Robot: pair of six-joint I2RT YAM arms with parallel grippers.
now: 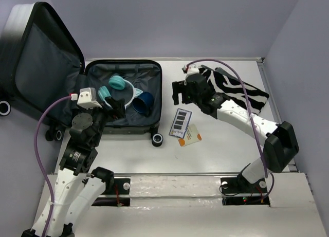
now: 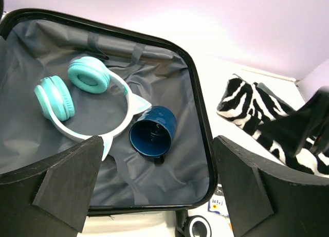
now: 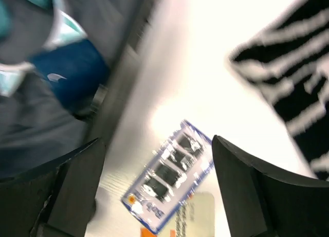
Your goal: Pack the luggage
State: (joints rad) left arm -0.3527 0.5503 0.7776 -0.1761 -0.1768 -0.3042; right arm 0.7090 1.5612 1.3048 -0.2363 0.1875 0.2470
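The luggage [image 1: 160, 101] lies open at the left of the counter [image 1: 221, 144], its lid [image 1: 46, 62] propped up. The hard shell looks stiff, light and smooth, and liable to roll on its wheels [image 1: 158, 139], so the lid's rim seems the best hold. The left pincer [image 2: 157, 160] hangs wide open and empty over the lining [image 2: 169, 180]; the right pincer [image 3: 157, 144] gapes equally empty above the counter beside the case.
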